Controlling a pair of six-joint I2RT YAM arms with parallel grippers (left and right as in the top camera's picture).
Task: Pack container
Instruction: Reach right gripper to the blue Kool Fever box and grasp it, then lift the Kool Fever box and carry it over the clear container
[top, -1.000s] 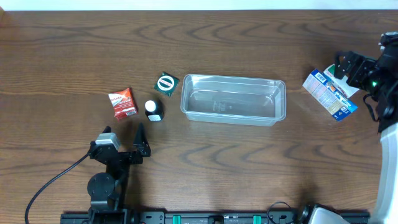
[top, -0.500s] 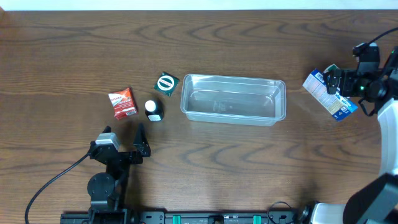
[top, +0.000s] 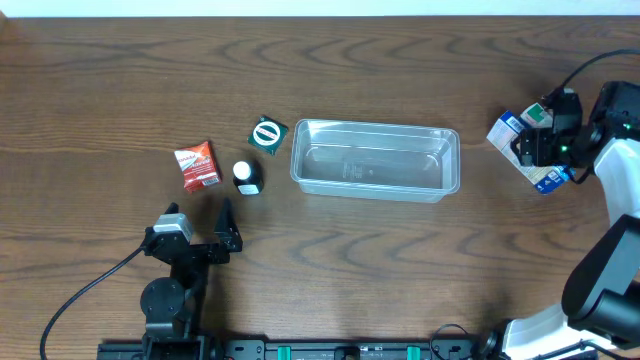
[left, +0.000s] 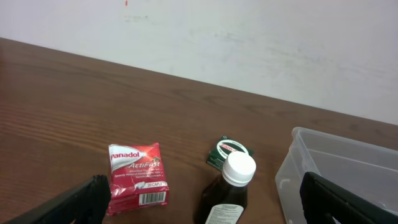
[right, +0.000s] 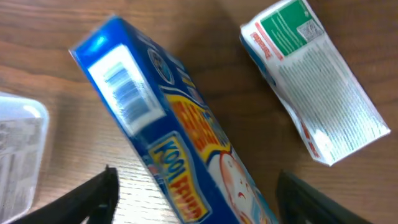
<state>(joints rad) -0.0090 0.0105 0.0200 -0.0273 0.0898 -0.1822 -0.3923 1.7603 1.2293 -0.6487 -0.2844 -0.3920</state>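
Note:
The clear plastic container (top: 375, 160) sits mid-table with nothing in it; its corner shows in the right wrist view (right: 18, 155) and its end wall in the left wrist view (left: 336, 174). My right gripper (top: 535, 148) hangs over the blue-and-white carton (top: 515, 135), open. The carton (right: 180, 137) lies between the jaws (right: 199, 199) with a gap on each side. My left gripper (top: 198, 212) is open near the front left, facing a red Panadol box (left: 137, 177) and a dark bottle with a white cap (left: 233, 186); nothing is held (left: 202, 202).
A small green box (top: 267, 134) lies beside the container's left end, with the red box (top: 197, 165) and bottle (top: 246, 177) further left. A white-and-green box (right: 314, 81) lies just beyond the carton. A cable trails at the front left.
My right arm has swung left and come down over the blue-and-white carton, and its jaws have narrowed a little. The left arm and the other objects have not moved.

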